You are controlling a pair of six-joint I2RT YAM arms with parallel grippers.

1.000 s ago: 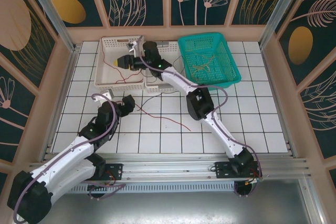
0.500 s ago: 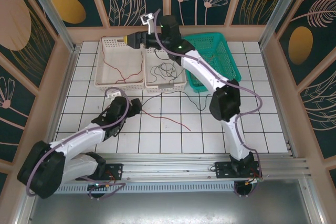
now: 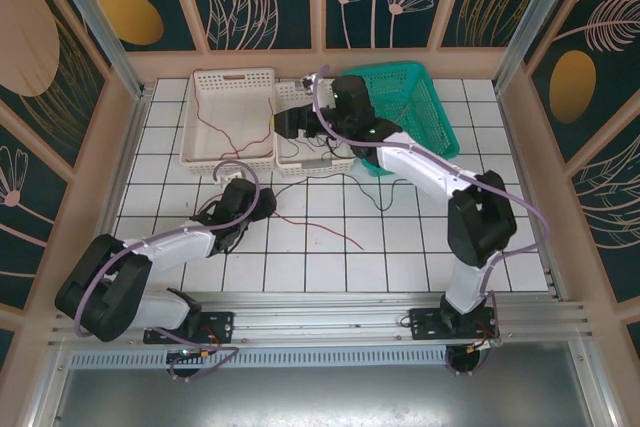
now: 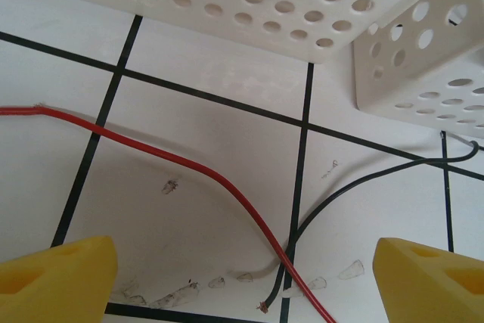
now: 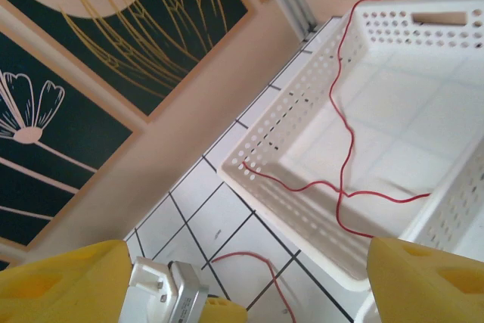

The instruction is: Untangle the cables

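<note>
Left wrist | left jaws stood wide apart, gripping nothing, over red cable (image 4: 197, 168) and black cable (image 4: 355, 187) crossing on tiled desk (image 4: 212, 119) | right wrist | right jaws spread, empty, above white basket (image 5: 302, 225) holding second red cable (image 5: 342, 122)

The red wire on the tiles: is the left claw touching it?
Apart. In the left wrist view the red wire runs between the left gripper's yellow fingertips, with a clear gap to each.
</note>
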